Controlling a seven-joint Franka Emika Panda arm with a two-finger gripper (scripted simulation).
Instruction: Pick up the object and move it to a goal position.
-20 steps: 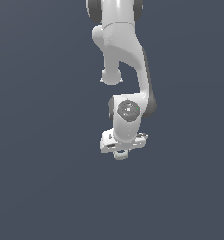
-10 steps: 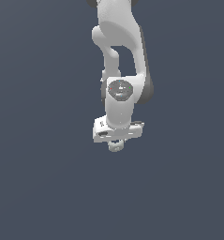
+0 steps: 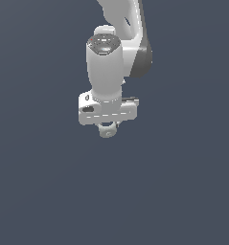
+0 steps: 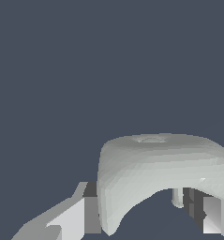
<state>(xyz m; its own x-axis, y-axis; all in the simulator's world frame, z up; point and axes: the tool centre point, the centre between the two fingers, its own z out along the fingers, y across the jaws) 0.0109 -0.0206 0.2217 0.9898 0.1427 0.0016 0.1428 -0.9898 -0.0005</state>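
Note:
The object (image 3: 107,131) is a small off-white rounded piece that sticks out just below the white gripper (image 3: 108,126) in the exterior view. The gripper hangs from the white arm (image 3: 105,67) over a plain dark surface. In the wrist view the object (image 4: 151,164) fills the lower part as a pale arch with two prongs. It sits between the two fingers (image 4: 78,218), and the gripper (image 4: 146,220) is shut on it. Whether the object touches the surface below cannot be told.
A uniform dark grey-blue ground (image 3: 183,191) surrounds the arm on every side. No other object, container or edge shows in either view.
The gripper with the object has moved up and slightly toward the exterior view's left. The wrist has turned, and the arm now looks larger in the picture.

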